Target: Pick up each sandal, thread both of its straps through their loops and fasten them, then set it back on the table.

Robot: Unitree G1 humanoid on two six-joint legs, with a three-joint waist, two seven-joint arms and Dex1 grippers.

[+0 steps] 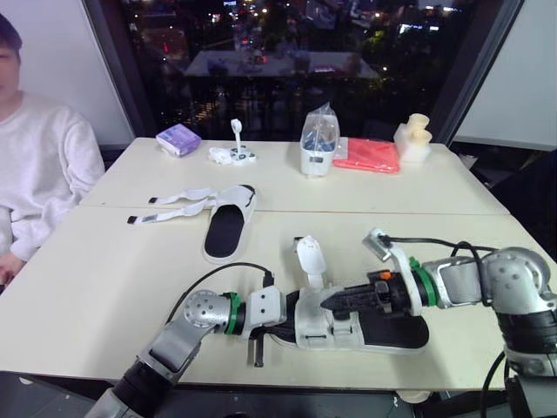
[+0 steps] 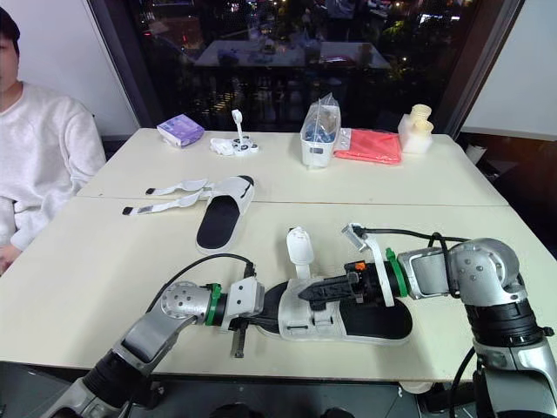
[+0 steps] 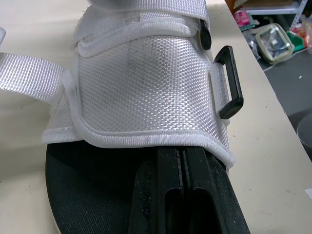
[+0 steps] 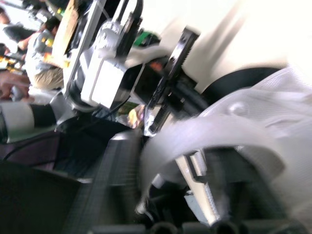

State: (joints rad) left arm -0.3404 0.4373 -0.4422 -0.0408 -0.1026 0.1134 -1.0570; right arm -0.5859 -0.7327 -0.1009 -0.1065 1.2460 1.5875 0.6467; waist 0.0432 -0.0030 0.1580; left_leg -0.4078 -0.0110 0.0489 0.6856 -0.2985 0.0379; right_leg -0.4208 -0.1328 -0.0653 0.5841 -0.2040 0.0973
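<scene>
Working near sandal (image 1: 396, 334) at front edge of table (image 1: 104, 287), and it's looking like early days. One strap (image 1: 309, 257) sticking up loose and black loop (image 3: 229, 83) sitting empty, so fastening not done yet. Far sandal (image 1: 228, 222) lying mid-table with loose straps (image 1: 174, 202) trailing out flat, both needing threading. Left gripper (image 3: 180, 153) keeping fingers together, tips tucking under white upper (image 3: 146, 87) on insole. Right gripper (image 1: 335, 299) reaching across upper beside that strap; whether it's gripping anything, can't tell.

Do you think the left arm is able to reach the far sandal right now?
Probably not yet: the left gripper has its fingers inside the near sandal. Nothing lies on the table between it and the far sandal.
</scene>
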